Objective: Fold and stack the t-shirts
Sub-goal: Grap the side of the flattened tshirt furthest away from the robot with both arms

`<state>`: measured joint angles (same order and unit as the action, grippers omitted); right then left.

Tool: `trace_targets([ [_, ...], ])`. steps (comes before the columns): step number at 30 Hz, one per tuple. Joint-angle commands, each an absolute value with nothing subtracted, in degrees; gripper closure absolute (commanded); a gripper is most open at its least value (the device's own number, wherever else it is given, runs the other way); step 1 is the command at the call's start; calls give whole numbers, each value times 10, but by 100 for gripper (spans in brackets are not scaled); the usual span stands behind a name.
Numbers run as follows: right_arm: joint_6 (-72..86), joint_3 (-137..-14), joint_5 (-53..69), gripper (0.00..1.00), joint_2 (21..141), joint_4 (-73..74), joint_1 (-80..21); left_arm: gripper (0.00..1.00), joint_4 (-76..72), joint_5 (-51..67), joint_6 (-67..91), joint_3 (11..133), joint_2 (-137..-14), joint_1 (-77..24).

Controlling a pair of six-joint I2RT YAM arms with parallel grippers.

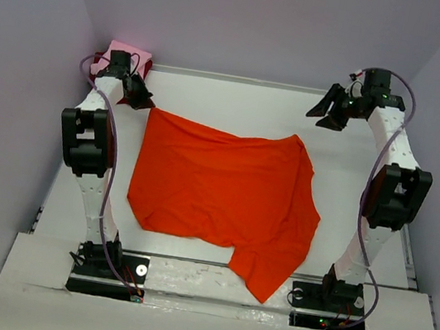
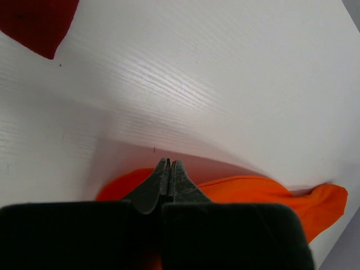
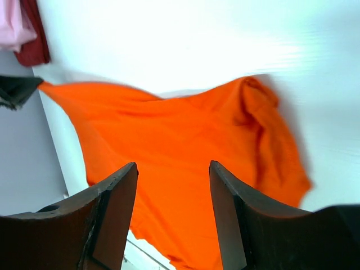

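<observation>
Lab booth: plain walls (image 1: 268, 22), white table (image 1: 238, 101)

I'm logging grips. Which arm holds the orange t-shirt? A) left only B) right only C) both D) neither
A: the left fingers are shut on a far corner of the orange t-shirt, while the right fingers stand apart, clear of the cloth.

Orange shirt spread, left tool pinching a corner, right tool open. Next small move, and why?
Probably bring the right tool to the far-right corner and grip it. The left tool is shut on the far-left corner of the orange t-shirt, pulling it taut, while the right tool hangs open, clear of the cloth. The shirt lies mostly spread, so gripping both corners should ready it for folding.
</observation>
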<state>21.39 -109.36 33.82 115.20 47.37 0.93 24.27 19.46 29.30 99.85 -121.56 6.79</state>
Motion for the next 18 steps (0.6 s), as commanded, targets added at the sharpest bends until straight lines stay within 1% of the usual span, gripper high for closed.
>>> trace_targets([
  [1, 210, -1072, 329, 40, 1151, 495, 35, 100, 236, 204, 284, 992, -1186, 69],
  [6, 199, -1085, 346, 39, 1204, 493, 43, 100, 230, 207, 288, 973, -1172, 69],
  [7, 200, -1098, 349, 36, 1222, 494, 43, 100, 228, 209, 288, 968, -1167, 69],
  [10, 197, -1109, 352, 34, 1242, 490, 43, 100, 229, 212, 288, 967, -1164, 69],
  [18, 192, -1110, 348, 34, 1264, 481, 43, 100, 246, 212, 279, 988, -1171, 69],
])
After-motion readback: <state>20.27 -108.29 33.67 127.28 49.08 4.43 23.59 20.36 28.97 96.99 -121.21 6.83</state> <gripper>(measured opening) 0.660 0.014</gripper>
